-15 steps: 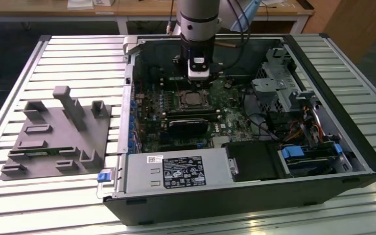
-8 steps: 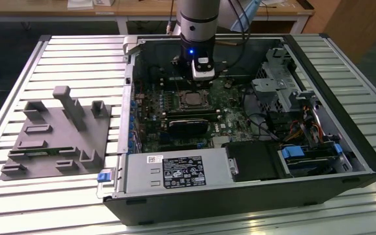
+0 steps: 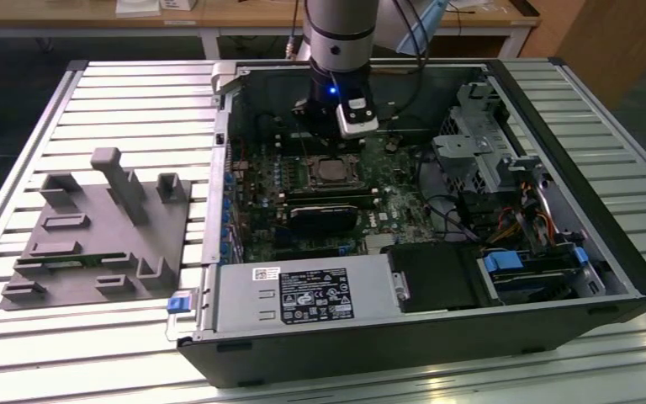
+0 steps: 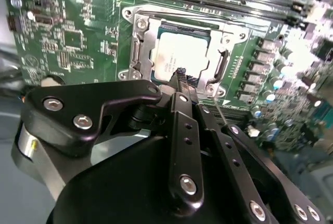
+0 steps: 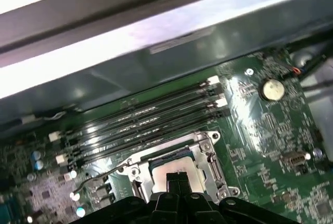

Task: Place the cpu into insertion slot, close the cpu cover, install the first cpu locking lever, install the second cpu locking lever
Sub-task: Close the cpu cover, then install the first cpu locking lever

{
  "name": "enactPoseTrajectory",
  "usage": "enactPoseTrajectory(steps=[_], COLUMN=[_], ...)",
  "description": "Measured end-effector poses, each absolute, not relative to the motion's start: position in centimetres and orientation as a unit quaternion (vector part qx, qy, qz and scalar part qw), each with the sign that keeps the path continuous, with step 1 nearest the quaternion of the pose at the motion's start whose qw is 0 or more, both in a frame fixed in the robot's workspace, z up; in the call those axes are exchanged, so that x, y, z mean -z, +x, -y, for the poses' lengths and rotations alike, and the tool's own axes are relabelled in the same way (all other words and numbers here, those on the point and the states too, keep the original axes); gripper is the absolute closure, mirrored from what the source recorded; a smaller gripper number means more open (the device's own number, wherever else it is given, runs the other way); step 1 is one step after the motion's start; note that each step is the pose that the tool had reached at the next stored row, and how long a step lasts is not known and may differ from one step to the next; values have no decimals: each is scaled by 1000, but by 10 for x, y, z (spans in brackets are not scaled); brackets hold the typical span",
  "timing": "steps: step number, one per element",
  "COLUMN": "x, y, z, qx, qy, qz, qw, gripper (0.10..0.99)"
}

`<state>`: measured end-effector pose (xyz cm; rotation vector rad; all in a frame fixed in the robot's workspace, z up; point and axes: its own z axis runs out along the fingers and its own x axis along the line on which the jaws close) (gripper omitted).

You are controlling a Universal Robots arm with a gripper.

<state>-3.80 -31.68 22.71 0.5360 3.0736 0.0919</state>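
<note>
The cpu [image 4: 179, 52] lies flat in the insertion slot [image 4: 156, 81] on the green board, its silver top showing through the window of the cpu cover [image 4: 139, 47], which lies down over it. In the first wrist view the cpu [image 5: 179, 165] sits inside the cpu cover [image 5: 208, 153], and a thin wire locking lever [image 5: 96, 176] angles out from the socket's side. My gripper [image 4: 182, 75] hovers just over the socket's edge, shut with nothing between its fingers; its tips [image 5: 177, 178] also show in the first wrist view. The exterior view has the gripper [image 3: 340, 139] above the socket [image 3: 329, 172].
Long black memory slots [image 5: 145, 120] run beside the socket. A black fan block [image 3: 323, 217] and a power supply [image 3: 300, 295] sit nearer the case front. Drive cages and cables [image 3: 503, 185] fill the exterior view's right. A grey fixture [image 3: 98, 236] stands outside the case.
</note>
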Motion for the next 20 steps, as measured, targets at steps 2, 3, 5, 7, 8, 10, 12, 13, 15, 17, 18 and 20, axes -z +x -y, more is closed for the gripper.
enactPoseTrajectory(steps=[2, 3, 5, 7, 8, 10, 12, 13, 15, 17, 18, 20], x=[-227, -226, -226, -225, -225, -225, -224, -224, -224, -224, -224, -224], y=[-38, -38, -38, -38, -38, -38, -38, -38, -38, -38, -38, -38], z=[317, 317, 317, 317, 317, 317, 317, 317, 317, 317, 317, 317], qx=[-29, -29, -27, -25, -24, -21, -17, -15, -12, -11, -11, -11], qy=[155, 147, 132, 118, 112, 99, 86, 79, 69, 66, 66, 65], qz=[-987, -989, -991, -993, -993, -995, -996, -997, -998, -998, -998, -998], qw=[10, 10, 9, 9, 9, 9, 9, 9, 10, 9, 9, 9], gripper=[980, 980, 980, 980, 980, 980, 980, 980, 980, 980, 980, 980])
